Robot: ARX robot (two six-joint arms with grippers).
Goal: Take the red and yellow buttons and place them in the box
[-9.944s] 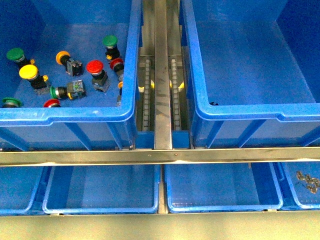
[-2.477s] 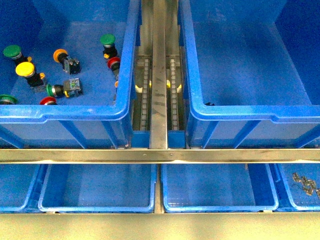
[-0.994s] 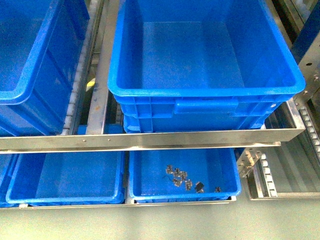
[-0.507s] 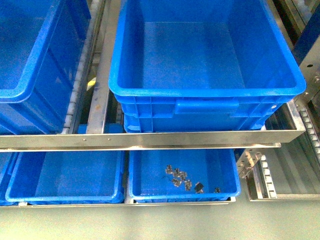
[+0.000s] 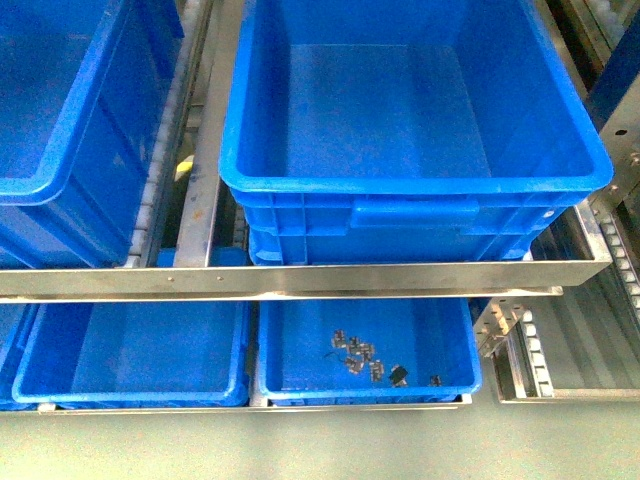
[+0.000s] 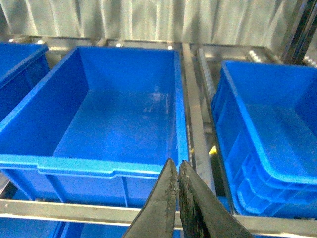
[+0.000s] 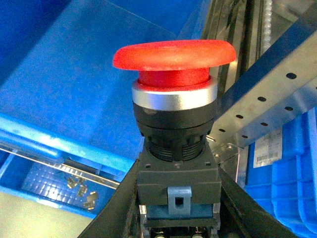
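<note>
Tally: one red button [image 7: 174, 99] pinched by right pincer [image 7: 177, 201] | left pincer [image 6: 177, 171] pressed together | box [image 5: 410, 186], one crate [image 5: 60, 190]

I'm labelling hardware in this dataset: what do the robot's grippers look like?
The left gripper has two dark grey, wedge-shaped fingers tapering to narrow tips, with rough, scuffed inner edges. The right gripper shows only parts of two smooth black fingers. No cables or markings are visible. Neither arm shows in the front view.

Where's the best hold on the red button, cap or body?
The body. The red button has a square block with flat opposite sides; come from those sides, as the right gripper does. The round overhanging cap would likely slip.
</note>
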